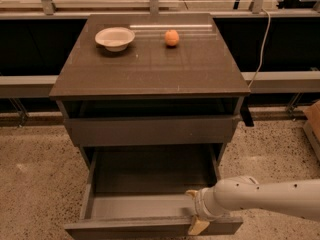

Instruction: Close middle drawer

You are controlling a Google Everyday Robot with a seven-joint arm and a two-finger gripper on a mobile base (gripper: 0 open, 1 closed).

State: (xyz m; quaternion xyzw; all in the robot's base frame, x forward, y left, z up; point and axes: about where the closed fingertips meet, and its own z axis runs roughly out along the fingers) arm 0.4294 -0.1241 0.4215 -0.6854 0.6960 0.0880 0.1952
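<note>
Smooth plastic gripper [195, 211] sits at the matt middle drawer's [125, 229] front; cabinet top [150, 66] glossy.

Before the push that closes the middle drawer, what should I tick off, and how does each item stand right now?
1. Middle drawer pulled far out, not yet closed: ok to push.
2. Gripper at the drawer's front edge, right of centre: ok.
3. Firm contact with the front: cannot tell.
4. Nothing seen inside the drawer to block travel: ok.
5. Bowl and orange sit at the back of the cabinet top, away from the drawer: ok.
</note>
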